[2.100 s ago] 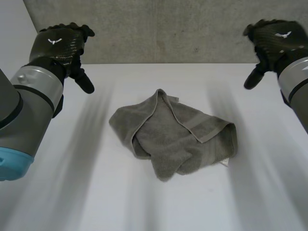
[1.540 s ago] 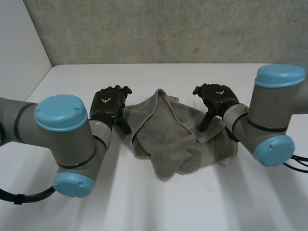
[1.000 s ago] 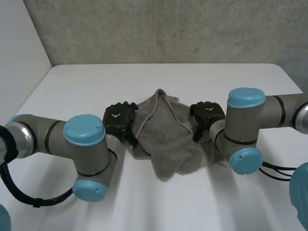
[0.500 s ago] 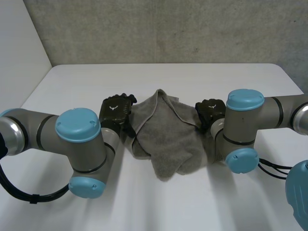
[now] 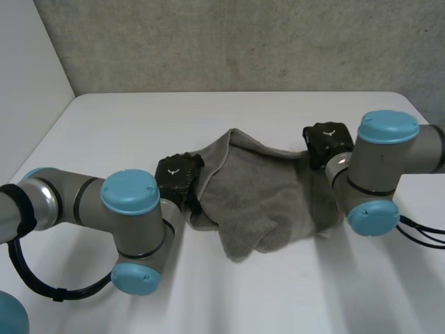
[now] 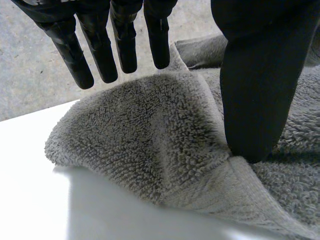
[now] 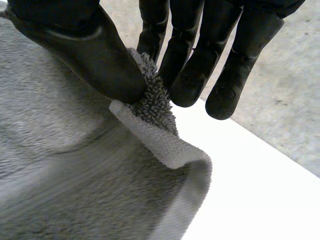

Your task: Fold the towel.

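A grey towel [image 5: 257, 202] lies crumpled near the middle of the white table [image 5: 229, 111], with thick folds and one rounded lobe pointing toward the front edge. The left hand [image 5: 178, 176] sits at the towel's left edge, low on the table. In the left wrist view its fingers [image 6: 100, 50] are straight and spread just above a raised fold of the cloth, and the thumb [image 6: 257, 80] points down with its tip touching the towel beside a flat hem. Nothing is pinched between them, so this hand is open. The right hand [image 5: 327, 141] is at the far right side of the towel, and the cloth there stretches up toward it in a lifted ridge. In the right wrist view its thumb [image 7: 85, 45] and the nearest of its fingers [image 7: 192, 65] squeeze a small bunch of the terry cloth between them – the hand grips the towel at a corner or edge, and the pale hem [image 7: 160, 142] curls out just under the pinch. Both grey arms with their light-blue caps lie low, one on each side of the towel.
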### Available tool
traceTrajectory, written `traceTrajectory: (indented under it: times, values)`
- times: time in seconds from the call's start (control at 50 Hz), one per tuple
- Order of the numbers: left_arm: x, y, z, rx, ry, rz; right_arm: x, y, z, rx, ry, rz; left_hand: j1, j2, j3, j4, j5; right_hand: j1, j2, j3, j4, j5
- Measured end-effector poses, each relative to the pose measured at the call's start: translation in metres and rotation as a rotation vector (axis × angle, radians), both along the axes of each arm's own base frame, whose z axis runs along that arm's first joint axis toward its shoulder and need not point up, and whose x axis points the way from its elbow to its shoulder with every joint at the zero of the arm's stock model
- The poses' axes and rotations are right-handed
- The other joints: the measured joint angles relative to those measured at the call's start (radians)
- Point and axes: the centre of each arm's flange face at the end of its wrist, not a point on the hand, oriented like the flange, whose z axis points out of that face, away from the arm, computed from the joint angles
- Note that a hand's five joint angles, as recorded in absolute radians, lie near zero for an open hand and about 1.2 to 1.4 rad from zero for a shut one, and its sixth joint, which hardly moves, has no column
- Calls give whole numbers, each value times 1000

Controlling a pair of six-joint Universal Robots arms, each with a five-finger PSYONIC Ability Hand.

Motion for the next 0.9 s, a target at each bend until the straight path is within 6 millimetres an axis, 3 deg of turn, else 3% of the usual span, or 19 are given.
traceTrajectory:
  times: [0.14,0.34,0.4,0.46,0.6,0.64,0.8,0.9]
  values:
    - [-1,-1,-3,-3,-9,11,-13,-3,12,-24,14,-8,74,74,74,70,68,1,0,0,0,0]
    - [3,-11,-2,-81,-133,78,-24,-1,33,-53,9,-7,640,639,638,640,635,1,0,0,0,0]
    - [3,-15,3,-127,-182,88,-25,0,43,-73,-2,-7,702,709,708,709,702,2,0,0,0,0]
    - [4,-22,10,-179,-217,107,-29,2,63,-113,-18,-14,708,715,715,716,710,2,0,0,0,0]
    - [11,-36,26,-266,-226,160,-44,7,109,-208,-48,-25,501,501,501,502,499,2,0,0,0,0]
    - [14,-39,29,-278,-222,173,-49,11,117,-221,-49,-15,287,291,292,291,284,2,0,0,0,0]
    - [21,-35,20,-254,-234,169,-53,22,108,-165,-30,28,197,197,197,196,191,2,7,5,0,0]
    - [23,-30,12,-229,-252,158,-55,29,93,-100,10,44,556,558,558,559,552,2,8,5,0,0]
